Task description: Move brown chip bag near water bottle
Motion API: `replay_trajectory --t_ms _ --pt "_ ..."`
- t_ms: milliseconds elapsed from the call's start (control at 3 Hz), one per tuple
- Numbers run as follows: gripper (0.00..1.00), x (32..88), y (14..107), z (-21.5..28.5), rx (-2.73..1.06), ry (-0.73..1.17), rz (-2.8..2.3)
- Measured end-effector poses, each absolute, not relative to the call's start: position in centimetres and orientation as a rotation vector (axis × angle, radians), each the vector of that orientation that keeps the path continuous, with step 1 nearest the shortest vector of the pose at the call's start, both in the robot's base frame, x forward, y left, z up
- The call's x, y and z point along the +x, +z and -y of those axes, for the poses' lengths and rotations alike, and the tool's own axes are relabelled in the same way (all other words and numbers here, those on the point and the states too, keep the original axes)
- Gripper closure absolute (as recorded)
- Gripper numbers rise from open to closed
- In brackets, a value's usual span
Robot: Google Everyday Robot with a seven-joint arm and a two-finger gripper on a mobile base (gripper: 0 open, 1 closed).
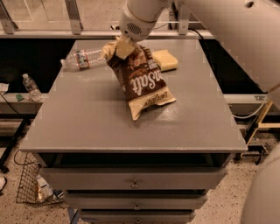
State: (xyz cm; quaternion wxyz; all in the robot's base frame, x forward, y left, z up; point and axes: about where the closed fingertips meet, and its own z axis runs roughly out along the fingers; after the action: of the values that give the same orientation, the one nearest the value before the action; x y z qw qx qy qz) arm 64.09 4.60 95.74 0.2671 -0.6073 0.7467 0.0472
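The arm (232, 30) is clad in smooth, glossy white shells and crosses the upper right of the frame. One small dark round hole (249, 4) marks it near the top edge. The rounded white wrist housing (139, 15), top centre, has a perforated vent patch (140, 29). The gripper (119, 48) is directly below it. A curved white shell (264, 192) fills the lower right corner.
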Motion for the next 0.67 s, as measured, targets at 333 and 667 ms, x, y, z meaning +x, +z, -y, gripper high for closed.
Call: replay_trajectory --t_ms 333,667 --pt "1.0 65.5 95.6 -8.5 -1.712 0.152 -1.945" --pt "1.0 67.2 94.9 -10.5 -1.736 0.157 -1.932"
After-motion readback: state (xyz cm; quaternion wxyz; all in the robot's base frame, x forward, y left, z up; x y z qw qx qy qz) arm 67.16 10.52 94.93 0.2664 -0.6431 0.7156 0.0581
